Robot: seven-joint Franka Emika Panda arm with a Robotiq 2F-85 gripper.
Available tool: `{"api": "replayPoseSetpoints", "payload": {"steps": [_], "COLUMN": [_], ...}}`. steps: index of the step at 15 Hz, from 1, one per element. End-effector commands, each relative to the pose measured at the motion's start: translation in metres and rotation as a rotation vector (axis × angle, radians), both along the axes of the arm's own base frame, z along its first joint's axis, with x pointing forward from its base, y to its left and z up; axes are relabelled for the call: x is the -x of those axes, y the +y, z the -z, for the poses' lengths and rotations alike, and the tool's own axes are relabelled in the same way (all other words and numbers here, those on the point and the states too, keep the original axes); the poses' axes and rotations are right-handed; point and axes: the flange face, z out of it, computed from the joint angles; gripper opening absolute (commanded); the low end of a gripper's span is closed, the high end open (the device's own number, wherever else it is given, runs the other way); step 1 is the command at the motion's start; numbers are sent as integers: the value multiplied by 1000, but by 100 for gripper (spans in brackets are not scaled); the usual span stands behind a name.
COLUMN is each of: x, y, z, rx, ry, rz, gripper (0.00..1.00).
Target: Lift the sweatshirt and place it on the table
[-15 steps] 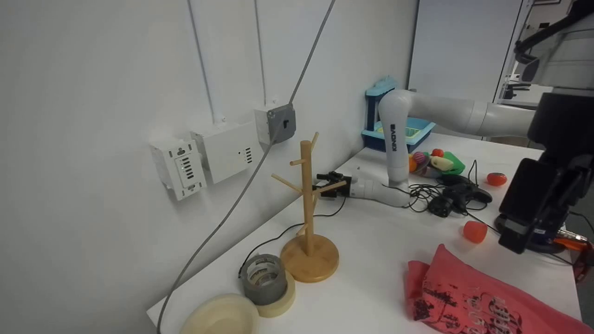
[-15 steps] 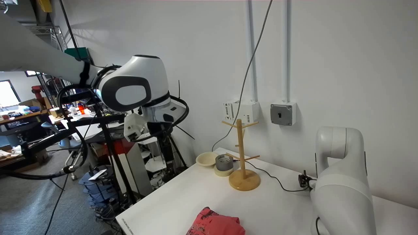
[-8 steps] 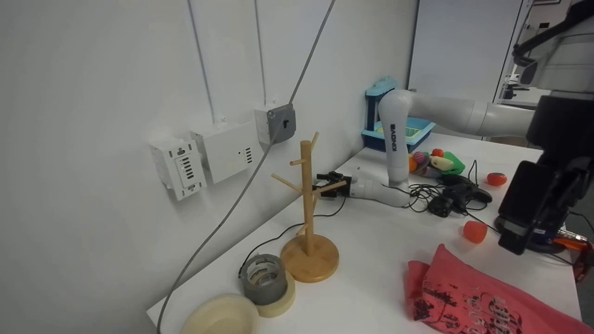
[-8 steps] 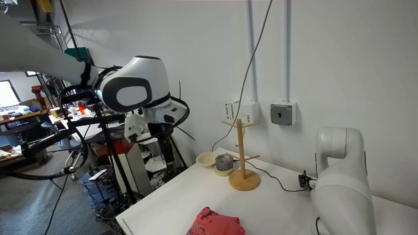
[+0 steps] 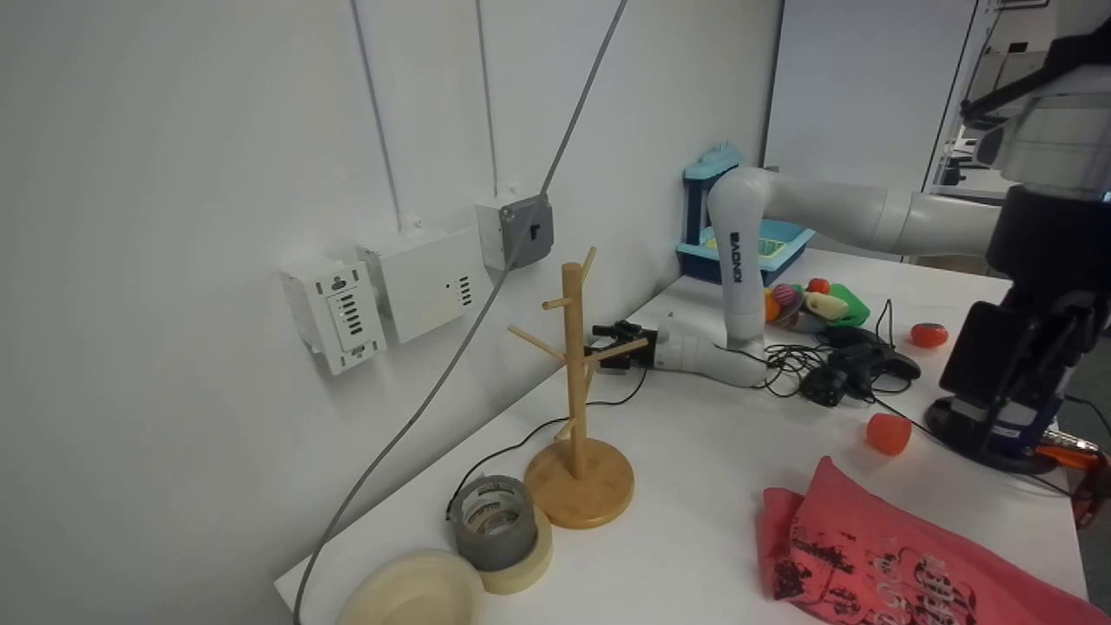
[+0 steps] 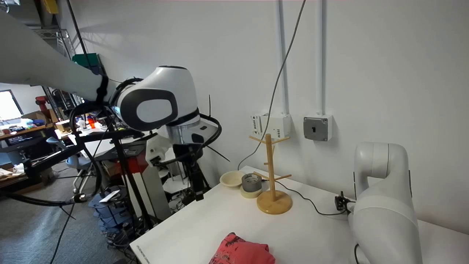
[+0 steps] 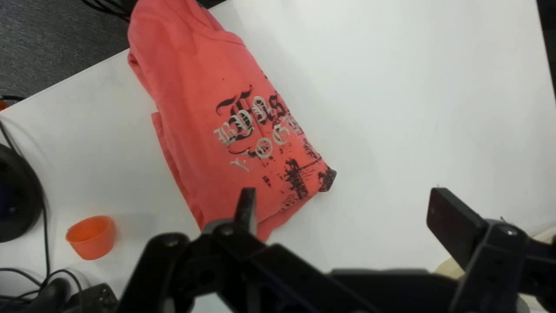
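Observation:
The red sweatshirt lies folded on the white table, with black and silver print on it. It also shows in both exterior views, cut off by the frame edge in each. My gripper is open and empty, with its fingers wide apart. It is above the table. In the wrist view its left finger overlaps the sweatshirt's lower end, and its right finger is over white table surface. The gripper also shows in an exterior view, pointing down, apart from the sweatshirt.
A wooden mug tree, tape rolls and a pale bowl stand near the wall. An orange cup sits beside the sweatshirt. A second white arm and cabled controllers are farther along the table.
My arm and gripper have shifted slightly, to the right and down in an exterior view, mostly in the last half second. The sweatshirt has not moved.

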Motion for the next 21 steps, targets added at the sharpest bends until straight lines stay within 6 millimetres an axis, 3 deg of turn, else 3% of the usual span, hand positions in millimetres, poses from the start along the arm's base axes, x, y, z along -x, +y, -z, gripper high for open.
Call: {"api": "replayPoseSetpoints", "payload": {"steps": [1, 7, 8, 14, 17, 21], "x": [3, 11, 11, 10, 16, 41], "y": [-35, -81, -71, -80, -95, -116], "z": [15, 46, 38, 49, 74, 114], "rx": [37, 69, 50, 58, 68, 77], "ry": [21, 65, 77, 92, 151, 249], "rz": [46, 104, 97, 112, 133, 171], "gripper": [100, 100, 100, 100, 100, 100]}}
